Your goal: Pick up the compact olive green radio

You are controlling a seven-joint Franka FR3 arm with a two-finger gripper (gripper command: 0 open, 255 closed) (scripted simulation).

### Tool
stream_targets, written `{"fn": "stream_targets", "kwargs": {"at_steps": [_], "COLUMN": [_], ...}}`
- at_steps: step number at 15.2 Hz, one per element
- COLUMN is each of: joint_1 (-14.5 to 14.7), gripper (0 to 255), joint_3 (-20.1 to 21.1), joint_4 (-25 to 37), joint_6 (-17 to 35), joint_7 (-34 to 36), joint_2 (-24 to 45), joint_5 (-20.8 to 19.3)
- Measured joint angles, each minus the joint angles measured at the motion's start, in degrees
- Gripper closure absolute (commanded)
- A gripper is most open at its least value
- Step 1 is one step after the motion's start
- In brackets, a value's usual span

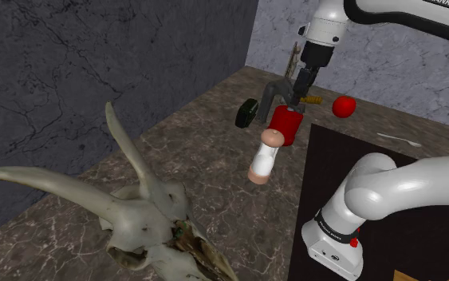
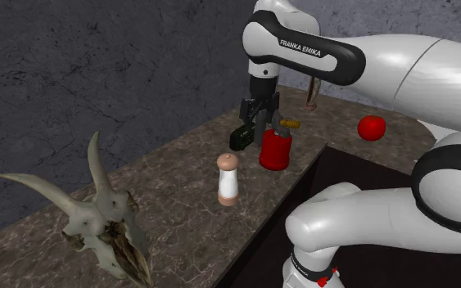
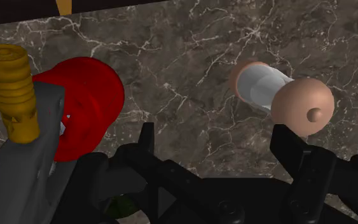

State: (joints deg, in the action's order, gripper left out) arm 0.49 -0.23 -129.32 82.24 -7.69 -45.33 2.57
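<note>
**Centre on the radio before you close**

The gripper (image 2: 260,123) hangs low over the back of the marble desk (image 1: 206,160). In the wrist view its fingers (image 3: 290,153) stand apart with bare desk between them, and nothing is clamped. The olive green radio (image 2: 241,137) is small and dark. It sits just beside the gripper, toward the second exterior view's left, near the wall side of the desk. I judge it lies off to one side of the fingers, not between them, so closing here would likely catch nothing. Whether it touches a finger I cannot tell.

The red canister (image 1: 286,124), topped by a gold ribbed piece (image 3: 11,89), stands just on the gripper's other side, so you have little room. Shift toward the radio and away from the canister until its body lies squarely between the fingers, one on either flat side. Only then go down, low enough to take the body and not just its top edge. Close gently, check that both fingers bear on it, then lift straight up.

Watch for a finger landing on top of the radio or nudging it toward the desk's edge. The pale shaker (image 1: 265,156) and the horned skull (image 1: 147,219) are well apart from the work.
</note>
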Motion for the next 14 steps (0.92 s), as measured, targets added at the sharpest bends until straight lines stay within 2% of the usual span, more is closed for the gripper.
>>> {"fn": "stream_targets", "kwargs": {"at_steps": [2,4,8,14], "joint_1": [-0.5,-2.0,-5.4,-10.5], "gripper": [0,0,0,0], "joint_3": [0.3,1.3,4.1,5.8], "joint_4": [0.2,0.9,3.4,6.7], "joint_6": [0.7,3.2,8.3,15.5], "joint_7": [1.2,5.5,16.7,32.3], "joint_2": [0.9,4.2,11.9,22.6], "joint_5": [0.2,0.9,2.7,3.1]}}
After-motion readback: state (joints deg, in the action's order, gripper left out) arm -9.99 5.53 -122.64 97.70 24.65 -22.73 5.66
